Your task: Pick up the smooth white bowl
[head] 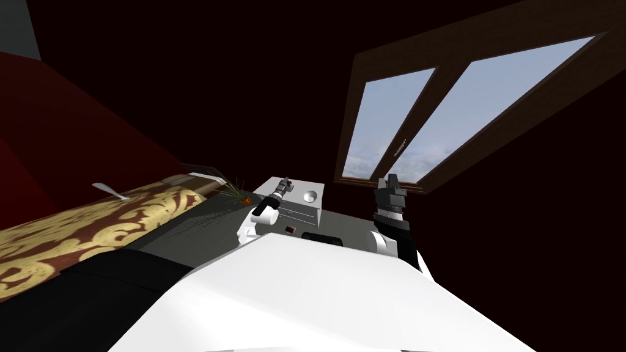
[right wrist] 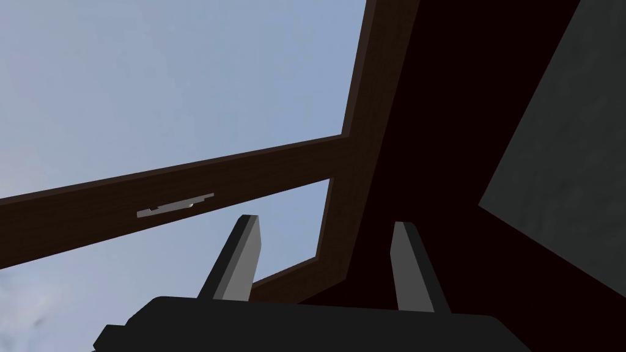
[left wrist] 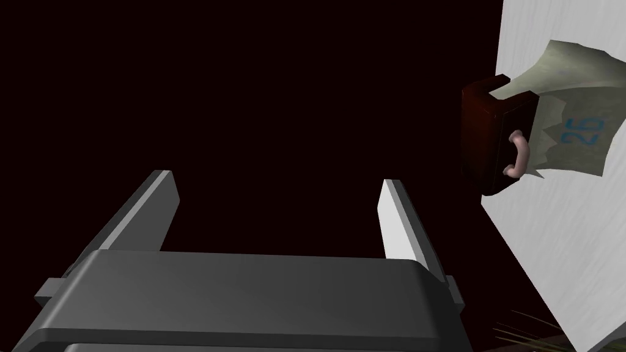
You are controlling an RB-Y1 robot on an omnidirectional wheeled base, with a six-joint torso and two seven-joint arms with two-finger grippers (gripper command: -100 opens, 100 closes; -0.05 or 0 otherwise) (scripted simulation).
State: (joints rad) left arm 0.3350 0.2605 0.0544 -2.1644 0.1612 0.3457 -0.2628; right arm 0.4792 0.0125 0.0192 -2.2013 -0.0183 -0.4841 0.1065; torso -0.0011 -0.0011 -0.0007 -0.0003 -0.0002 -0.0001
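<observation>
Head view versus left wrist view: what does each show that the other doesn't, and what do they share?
Head view: the white bowl, the right gripper raised toward a window, a gold-patterned surface. Left wrist view: a pink handle and a paper marked 25. Shared: the open left gripper, the white tabletop, the small dark box.

The left arm (head: 266, 206) stretches forward toward 11 o'clock, the left tool (head: 285, 183) spread wide and empty. The right arm (head: 394, 223) stands raised at 1 o'clock, the right tool (head: 390, 178) pointing up, fingers likewise apart.
</observation>
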